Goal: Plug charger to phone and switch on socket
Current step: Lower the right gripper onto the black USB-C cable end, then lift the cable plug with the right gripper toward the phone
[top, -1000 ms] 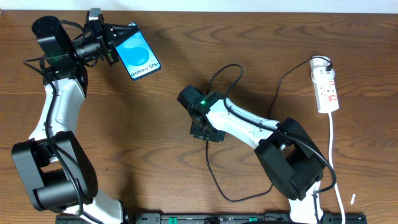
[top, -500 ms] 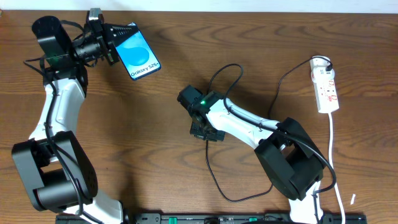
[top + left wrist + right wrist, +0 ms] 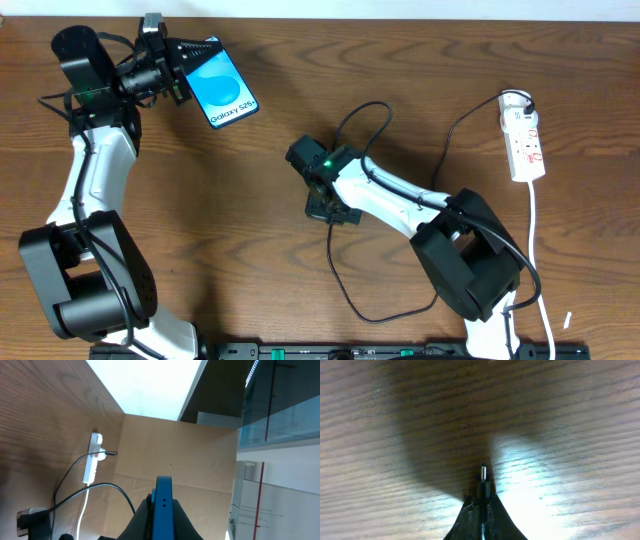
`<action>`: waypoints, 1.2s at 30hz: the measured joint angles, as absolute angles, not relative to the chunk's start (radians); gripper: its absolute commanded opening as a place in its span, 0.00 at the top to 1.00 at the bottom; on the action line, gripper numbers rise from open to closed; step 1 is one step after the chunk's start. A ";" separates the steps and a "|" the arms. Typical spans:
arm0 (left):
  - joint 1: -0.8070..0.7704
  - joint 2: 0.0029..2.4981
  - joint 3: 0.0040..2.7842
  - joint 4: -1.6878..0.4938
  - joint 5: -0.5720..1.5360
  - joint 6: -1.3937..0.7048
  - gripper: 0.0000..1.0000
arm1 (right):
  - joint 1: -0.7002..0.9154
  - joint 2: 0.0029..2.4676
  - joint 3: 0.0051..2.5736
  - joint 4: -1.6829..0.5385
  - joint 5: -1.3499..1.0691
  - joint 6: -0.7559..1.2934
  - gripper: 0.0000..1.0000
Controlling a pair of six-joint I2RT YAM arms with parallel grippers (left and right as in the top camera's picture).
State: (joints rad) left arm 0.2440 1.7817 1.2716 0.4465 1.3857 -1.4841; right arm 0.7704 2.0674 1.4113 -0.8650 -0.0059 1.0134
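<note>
Two pincers are each clamped on something. Mid-desk (image 3: 250, 220), the right pincer (image 3: 481, 502) pinches the charger (image 3: 482, 485) at its connector tip, which points at the wood. Farther right lies the socket (image 3: 525, 140). At the far edge, the left pincer (image 3: 163, 507) pinches the phone (image 3: 222, 88), screen up.

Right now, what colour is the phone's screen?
The phone screen is bright blue with a lighter circle; best seen overhead.

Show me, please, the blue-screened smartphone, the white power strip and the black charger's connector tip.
blue-screened black-edged smartphone (image 3: 222, 88): overhead, middle of its screen.
white elongated power strip (image 3: 526, 146): overhead, middle of its body.
black charger cable's connector tip (image 3: 483, 473): right wrist, the metal end.
</note>
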 measured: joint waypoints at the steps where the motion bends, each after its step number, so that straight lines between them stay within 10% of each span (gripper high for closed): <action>1: 0.244 1.782 1.272 0.447 1.386 -1.484 0.92 | 0.768 2.067 1.411 -0.852 -0.027 1.001 0.99; 36: 0.244 1.782 1.272 0.447 1.386 -1.484 0.93 | 0.603 2.088 1.404 -0.151 -1.159 0.641 0.99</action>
State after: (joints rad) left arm 0.2443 1.7817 1.2716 0.4465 1.3857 -1.4841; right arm 0.6033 2.0880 1.4040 -0.1513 -1.1591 0.6411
